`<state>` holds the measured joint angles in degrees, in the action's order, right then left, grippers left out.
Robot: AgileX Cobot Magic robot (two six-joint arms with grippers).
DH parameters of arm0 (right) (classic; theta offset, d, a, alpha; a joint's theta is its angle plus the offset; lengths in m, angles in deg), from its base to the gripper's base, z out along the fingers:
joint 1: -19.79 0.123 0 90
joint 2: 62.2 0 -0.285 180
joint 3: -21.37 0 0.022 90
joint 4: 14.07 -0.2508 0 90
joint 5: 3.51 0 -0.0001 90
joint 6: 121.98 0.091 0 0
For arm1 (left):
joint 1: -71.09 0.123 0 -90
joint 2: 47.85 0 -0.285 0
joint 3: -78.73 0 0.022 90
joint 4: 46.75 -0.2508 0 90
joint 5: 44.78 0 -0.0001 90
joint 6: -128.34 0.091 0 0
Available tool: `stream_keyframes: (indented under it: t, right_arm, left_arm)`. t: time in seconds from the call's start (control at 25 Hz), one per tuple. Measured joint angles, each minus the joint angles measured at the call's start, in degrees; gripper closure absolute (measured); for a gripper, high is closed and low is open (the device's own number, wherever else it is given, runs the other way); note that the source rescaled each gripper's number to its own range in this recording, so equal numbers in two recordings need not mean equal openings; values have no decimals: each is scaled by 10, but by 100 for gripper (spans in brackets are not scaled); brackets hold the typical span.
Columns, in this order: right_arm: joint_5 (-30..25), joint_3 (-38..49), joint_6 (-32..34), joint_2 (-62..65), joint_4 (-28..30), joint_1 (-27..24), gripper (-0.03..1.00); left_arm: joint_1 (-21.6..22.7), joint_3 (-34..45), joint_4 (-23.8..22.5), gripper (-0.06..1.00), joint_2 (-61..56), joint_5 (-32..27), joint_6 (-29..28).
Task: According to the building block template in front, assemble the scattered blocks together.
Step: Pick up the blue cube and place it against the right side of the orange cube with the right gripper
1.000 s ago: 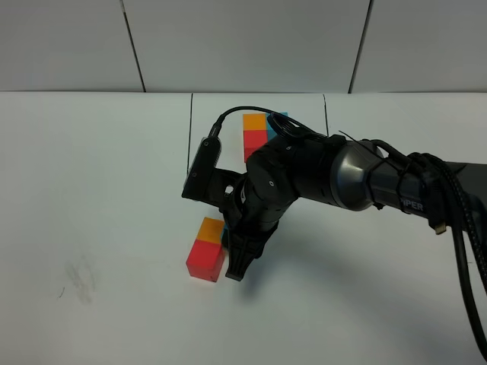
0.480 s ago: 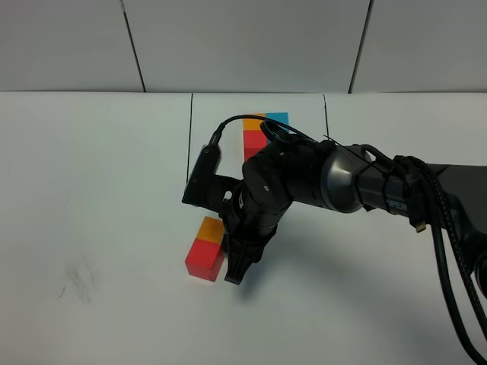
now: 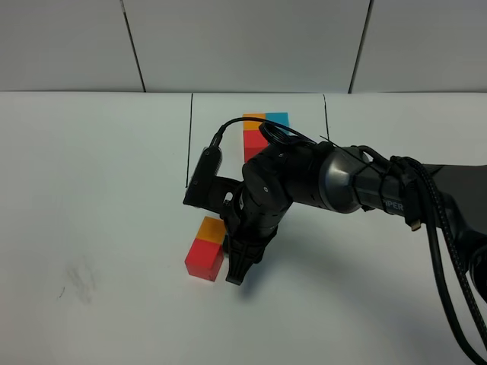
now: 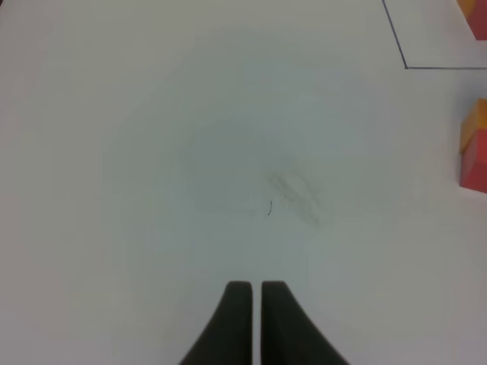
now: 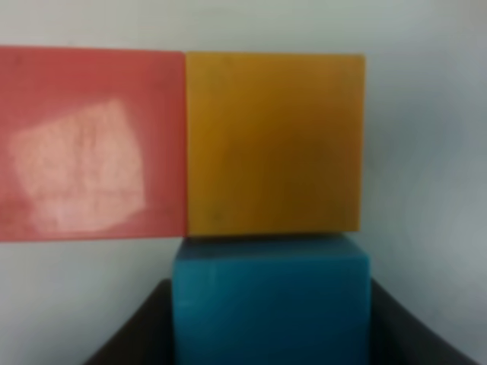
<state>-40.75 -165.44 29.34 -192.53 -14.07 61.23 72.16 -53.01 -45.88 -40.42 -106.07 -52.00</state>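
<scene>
The right hand (image 5: 270, 319) pinches the cyan-blue cube (image 5: 270, 304) between its dark fingers, pressing it flush against the orange cube (image 5: 274, 141). The glossy red cube (image 5: 91, 144) touches the orange one's side. These sit on the white counter (image 3: 91, 198). The left hand (image 4: 249, 319) hangs pressed together. Farther back, the template (image 3: 259, 131) lies inside its black frame.
</scene>
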Motion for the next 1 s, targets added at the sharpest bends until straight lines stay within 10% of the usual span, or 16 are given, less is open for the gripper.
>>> stream_keyframes:
  t: [1.0]
  right_arm:
    - [7,0,-7,-11,4,0,47]
  left_arm:
    - [0,0,0,94,0,0,0]
